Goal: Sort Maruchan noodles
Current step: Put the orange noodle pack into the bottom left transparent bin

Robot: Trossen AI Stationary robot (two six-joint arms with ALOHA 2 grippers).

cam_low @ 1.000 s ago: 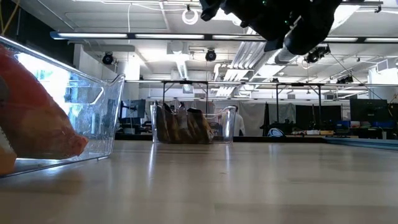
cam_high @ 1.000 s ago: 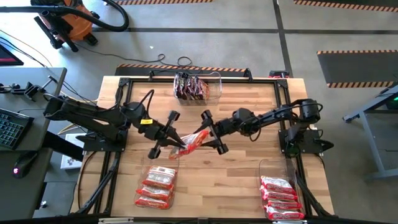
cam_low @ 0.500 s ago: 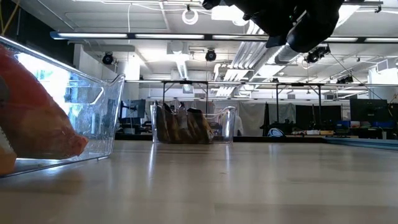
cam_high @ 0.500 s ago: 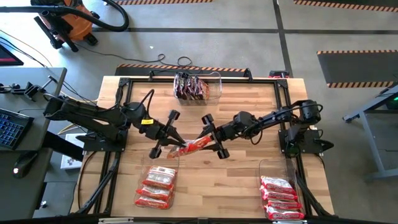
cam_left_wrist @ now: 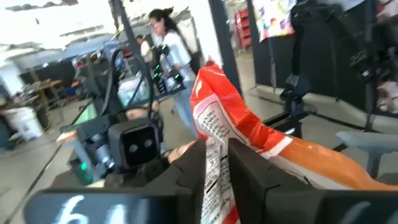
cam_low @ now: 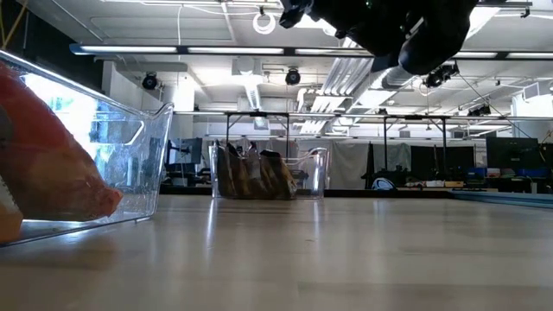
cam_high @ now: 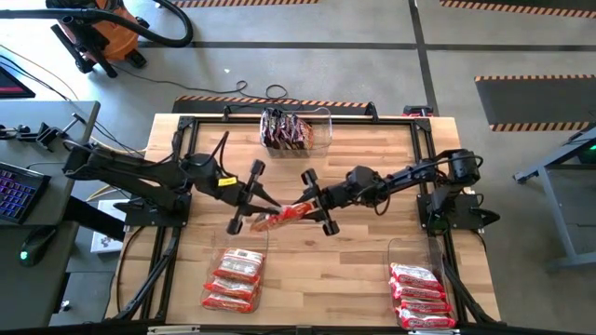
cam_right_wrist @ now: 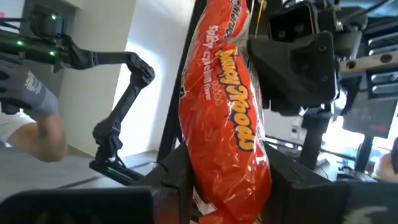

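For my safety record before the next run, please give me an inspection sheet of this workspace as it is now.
Surface: wooden table, bare wood between the bins.
Job's things: orange-red noodle packet held above the table's centre; dark packets in the far clear bin; red-and-white packets in the near-left bin; red packets in the near-right bin.
Clutter: nothing seen.
Grippers: left end effector and right end effector face each other, the right closed on the orange-red noodle packet, the left opening to let go of it.
Cables: black cable looped on the floor behind the table.
Surroundings: orange vacuum, keyboard, a person standing farther off.
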